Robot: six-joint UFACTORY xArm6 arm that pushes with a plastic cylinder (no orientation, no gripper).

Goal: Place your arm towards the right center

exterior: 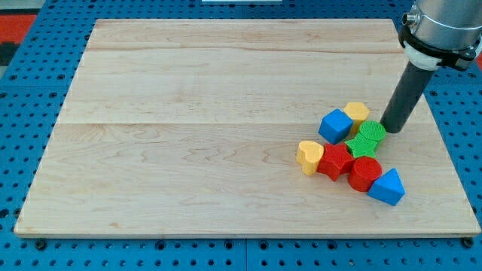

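Note:
My tip (392,128) rests on the wooden board (188,113) at the view's right, just right of the cluster of blocks. It stands beside a green round block (371,132) and a yellow block (356,112). A blue cube (335,125) lies left of those. A green star block (363,147) sits below the round one. A yellow heart block (309,156), a red star block (335,161), a red round block (365,173) and a blue triangular block (388,187) form the lower row.
The board lies on a blue perforated table (22,135). The arm's grey body (440,26) hangs over the board's top right corner. The board's right edge (452,150) is close to the tip.

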